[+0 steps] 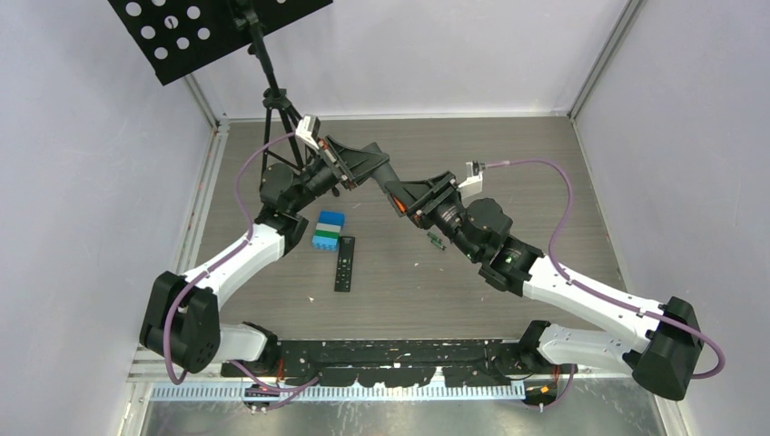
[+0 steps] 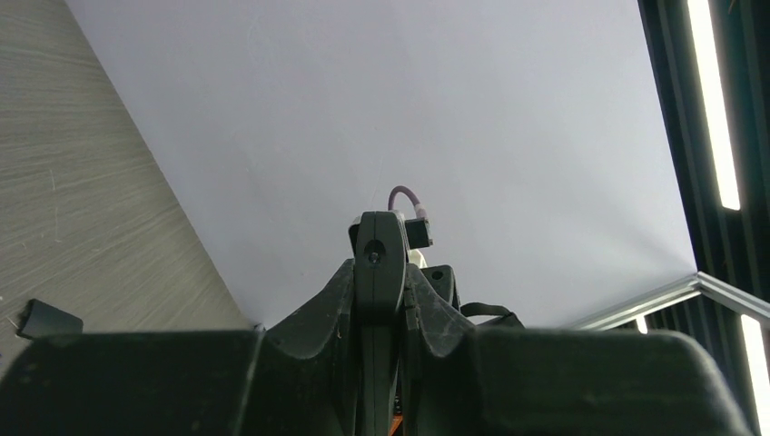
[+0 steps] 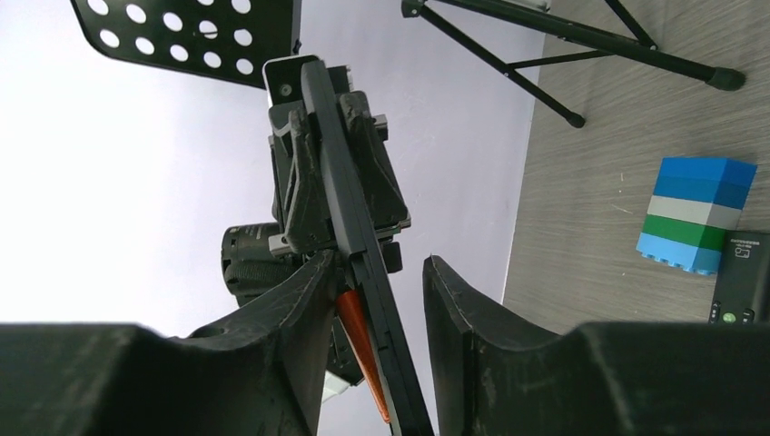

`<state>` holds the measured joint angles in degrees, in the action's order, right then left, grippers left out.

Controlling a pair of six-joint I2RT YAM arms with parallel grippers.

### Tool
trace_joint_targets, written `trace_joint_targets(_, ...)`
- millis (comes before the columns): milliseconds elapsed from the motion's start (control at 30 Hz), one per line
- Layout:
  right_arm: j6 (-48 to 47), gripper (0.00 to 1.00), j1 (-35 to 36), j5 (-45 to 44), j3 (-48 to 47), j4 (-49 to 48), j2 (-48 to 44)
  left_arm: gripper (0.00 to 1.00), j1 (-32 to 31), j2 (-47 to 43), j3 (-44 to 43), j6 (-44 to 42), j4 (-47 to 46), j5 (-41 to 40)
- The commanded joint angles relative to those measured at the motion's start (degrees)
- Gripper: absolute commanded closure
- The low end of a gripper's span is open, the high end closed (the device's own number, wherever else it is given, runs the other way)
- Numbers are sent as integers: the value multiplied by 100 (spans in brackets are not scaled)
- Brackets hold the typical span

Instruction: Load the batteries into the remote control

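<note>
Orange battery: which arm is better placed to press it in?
Right: the orange battery sits between the right pincer fingers, against the remote control; the left pincer is busy gripping that remote.

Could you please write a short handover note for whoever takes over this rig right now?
Left gripper: shut on the slim matte-black remote control bar, held in the air.
Right gripper: jaws parted around the bar's lower end; the thin orange cylindrical battery sits between one jaw and the bar.
On the grey wooden table: two small dark green batteries, and a black remote with buttons next to a stack of blue, white and green toy blocks.
Done: orange battery is at the bar; whether it is seated is unclear.
Left: seat it, then load the green ones.
</note>
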<state>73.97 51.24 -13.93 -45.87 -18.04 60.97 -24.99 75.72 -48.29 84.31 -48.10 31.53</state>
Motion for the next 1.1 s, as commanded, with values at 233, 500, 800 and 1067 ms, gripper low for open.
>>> trace_joint_targets(233, -460, 69, -18, 318, 266, -513, 1, 100, -6, -150, -344, 419, 207, -238)
trace_joint_targets(500, -587, 83, -14, 324, 583, -729, -156, 100, -6, -201, -427, 410, 371, -314)
trace_joint_targets(800, -888, 26, -39, 223, 560, -691, -422, 100, -6, -256, -216, 216, 511, -259)
trace_joint_targets(1067, -1075, 22, -112, 359, 578, -566, -793, 100, -6, -218, -33, 81, 550, -189)
